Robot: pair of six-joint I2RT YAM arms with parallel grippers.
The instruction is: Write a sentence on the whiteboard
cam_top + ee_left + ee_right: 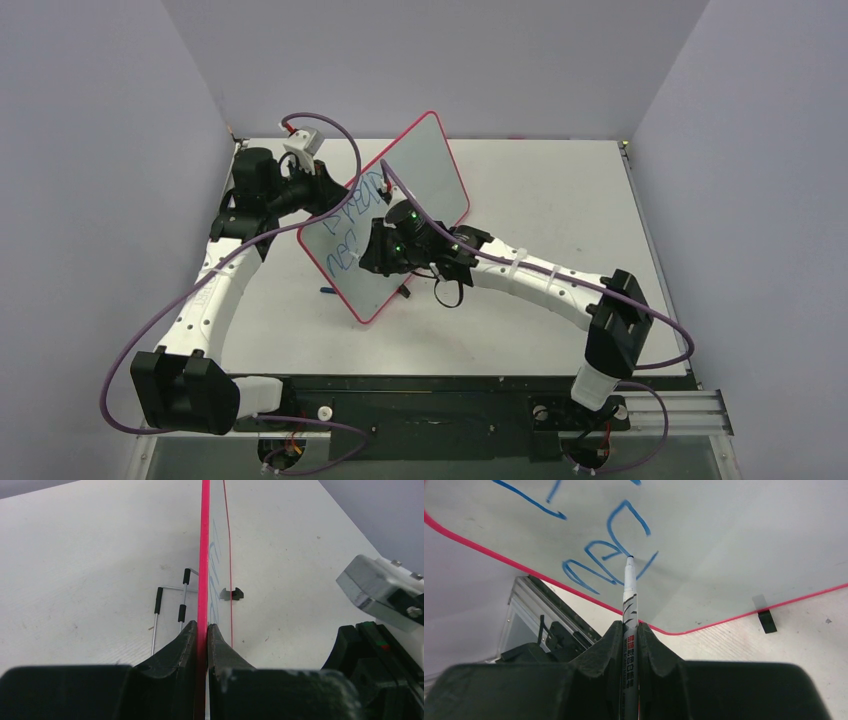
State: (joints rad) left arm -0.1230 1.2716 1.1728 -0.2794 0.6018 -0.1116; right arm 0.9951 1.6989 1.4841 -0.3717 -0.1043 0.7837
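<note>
— Where does the large flat whiteboard with the thin red rim (pixel 425 185) sit?

— Propped up at a tilt over the pale grey table (pixel 560 200), with its lower rounded corner down near the tabletop. The left gripper (pixel 201 630) is clamped on it: the red rim runs straight up between its two black fingers, which press on both faces.

— And the right gripper (pixel 629 630)?

— Clenched around a slim white marker (pixel 629 597) with printed lettering on its barrel. The marker points straight ahead from between the fingers, and its dark tip touches the whiteboard's face.

— Where is the blue handwritten sentence (pixel 616 552)?

— Right at the tip and just to its left: loose, looping blue strokes. More strokes lie further up and to the left of the fingers, cut off at the frame's edge. I cannot read the words.

— Anything else near the grippers?

— A small black clip (pixel 767 621) sits on the red rim, down to the right of the right gripper. Left of the left gripper's fingers, behind the board, a thin metal wire stand with black caps (pixel 170 605) lies on the table.
</note>
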